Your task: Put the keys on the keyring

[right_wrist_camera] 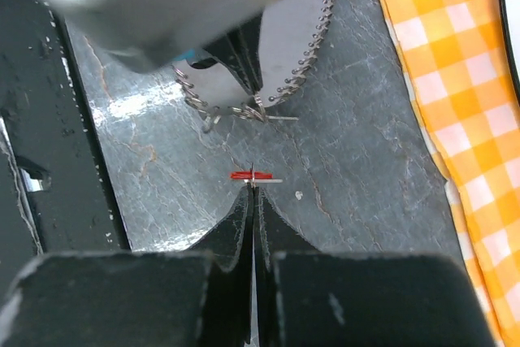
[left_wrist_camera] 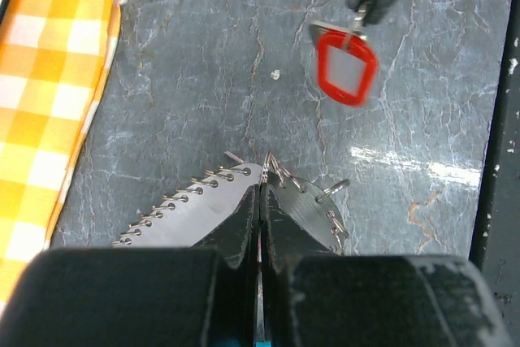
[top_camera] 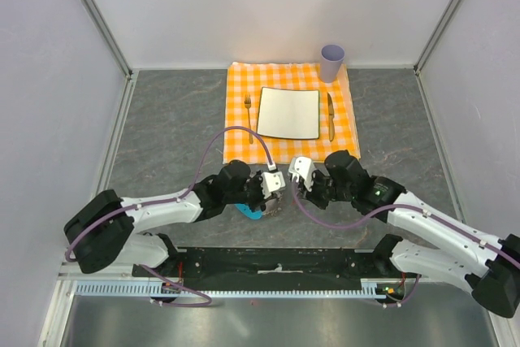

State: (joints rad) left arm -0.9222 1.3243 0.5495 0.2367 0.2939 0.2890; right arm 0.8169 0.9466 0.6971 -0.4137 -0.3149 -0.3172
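Key: light, stiff; right claw pinches one end. Keyring: thin springy wire, clamped in left claw by near edge of tabletop; likely twists if held loosely.

Even, diffuse overhead light fills the cell, and shadows beneath the arms are faint. In the wrist views, glare streaks whiten the stone tabletop and the red key is soft-edged. The left gripper is sharp only at its tips; its pale body looms out of focus.
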